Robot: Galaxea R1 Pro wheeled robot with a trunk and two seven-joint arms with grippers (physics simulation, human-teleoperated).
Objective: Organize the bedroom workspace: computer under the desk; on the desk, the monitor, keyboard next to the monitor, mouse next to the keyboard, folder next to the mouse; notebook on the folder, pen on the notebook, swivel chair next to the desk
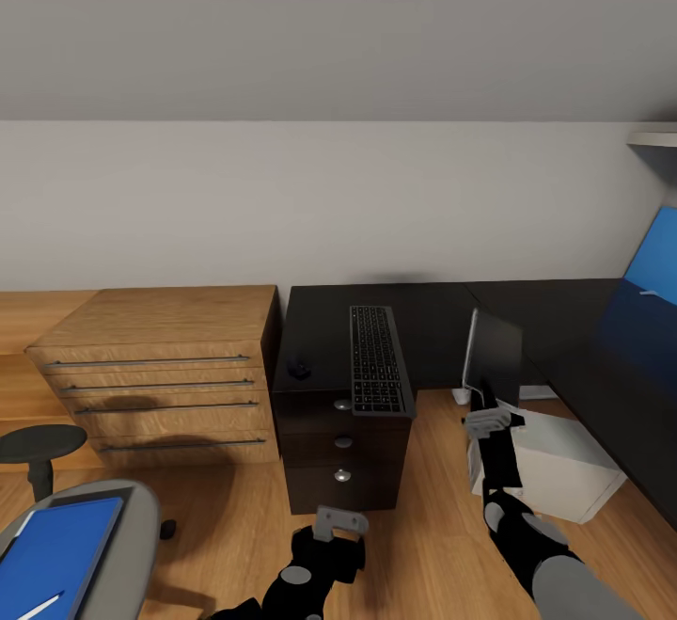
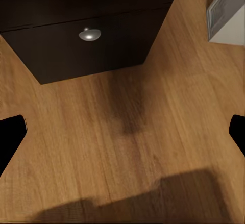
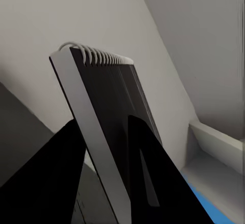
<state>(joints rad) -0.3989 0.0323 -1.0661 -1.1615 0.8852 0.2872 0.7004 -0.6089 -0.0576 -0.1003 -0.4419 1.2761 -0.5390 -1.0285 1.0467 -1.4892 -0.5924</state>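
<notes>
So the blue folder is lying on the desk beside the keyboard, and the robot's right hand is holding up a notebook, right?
Not quite. The blue folder lies on the swivel chair, not on the desk; the head view shows it. Beside the keyboard sits just the small black mouse. The right gripper does hold the notebook up.

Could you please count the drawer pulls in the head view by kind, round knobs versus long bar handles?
Round knobs on the black drawer unit: 3
Long bar handles on the wood cabinet: 4
Total: 7
</notes>
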